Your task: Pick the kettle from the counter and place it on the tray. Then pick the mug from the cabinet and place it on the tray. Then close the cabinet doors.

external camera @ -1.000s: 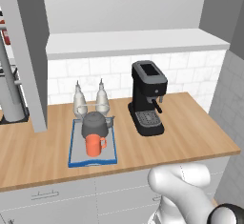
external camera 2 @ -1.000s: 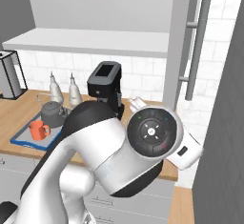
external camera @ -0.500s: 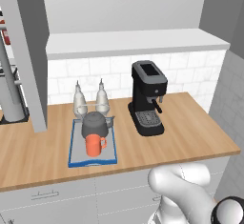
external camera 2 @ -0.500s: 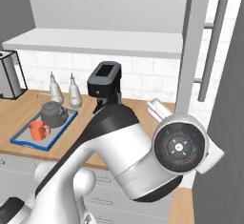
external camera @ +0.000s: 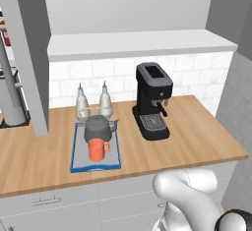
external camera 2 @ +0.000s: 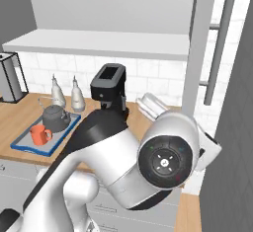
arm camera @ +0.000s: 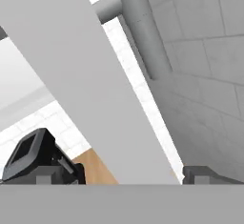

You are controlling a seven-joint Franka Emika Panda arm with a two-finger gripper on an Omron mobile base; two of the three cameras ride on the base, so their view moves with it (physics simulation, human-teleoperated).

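The dark grey kettle (external camera: 98,128) (external camera 2: 54,118) and the orange mug (external camera: 97,150) (external camera 2: 38,135) both stand on the blue-rimmed tray (external camera: 78,162) (external camera 2: 25,143) on the wooden counter (external camera: 197,136). Above it the cabinet (external camera: 128,9) stands open over its white shelf board (external camera: 133,44). The left cabinet door (external camera: 29,53) juts out toward me. At the right door (external camera 2: 200,43) (arm camera: 90,94), my gripper (arm camera: 125,176) is open, with one fingertip (arm camera: 47,175) on each side of the door's edge. The door's silver bar handle (external camera 2: 218,48) (arm camera: 143,27) runs just beyond.
A black coffee machine (external camera: 153,102) (external camera 2: 109,90) (arm camera: 33,156) stands right of the tray. Two pale shakers (external camera: 82,104) (external camera 2: 58,92) stand behind the tray. A tiled wall (arm camera: 205,75) lies close behind the right door. My arm's bulky joint (external camera 2: 165,159) blocks the counter's right end.
My arm has swung right toward the right cabinet door, and the door has turned a little. Kettle, mug and tray have not moved.
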